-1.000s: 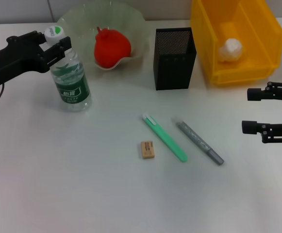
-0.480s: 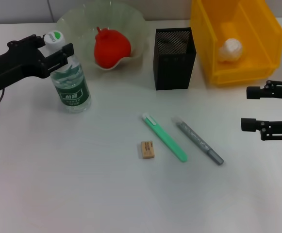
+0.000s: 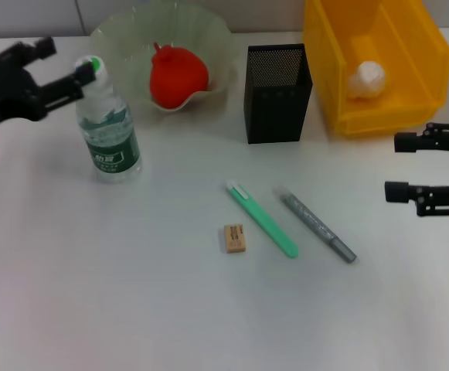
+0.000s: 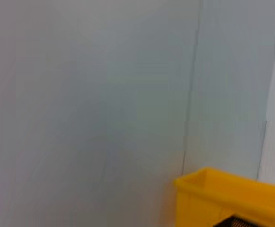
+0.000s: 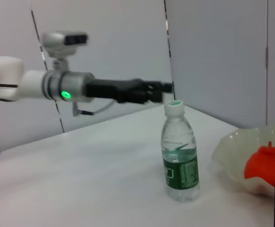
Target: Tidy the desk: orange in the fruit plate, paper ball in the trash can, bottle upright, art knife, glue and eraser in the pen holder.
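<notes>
Head view frames are filled by a white surface [image 3: 131,309] on which the bottle [image 3: 107,127] is seen standing upright at about 10 o'clock. The left gripper [image 3: 63,71] is found at its cap level, toward 9 o'clock of the cap, with its jaws spread apart and nothing held between them; one jaw tip is seen just beside the cap. In the right wrist view the same gripper [image 5: 157,90] is shown level with the cap of the bottle [image 5: 180,157], just clear of it. The orange [image 3: 177,76] is seen lying in the fruit plate [image 3: 124,35] at 12 o'clock, and the paper ball [image 3: 365,78] in the trash can [image 3: 417,54] at 2 o'clock. The pen holder [image 3: 278,93] is placed between them. Near the centre the eraser [image 3: 235,238], art knife [image 3: 262,219] and glue [image 3: 317,224] are laid side by side, apart from one another. The right gripper [image 3: 394,166] is held at 3 o'clock, jaws open and empty.
</notes>
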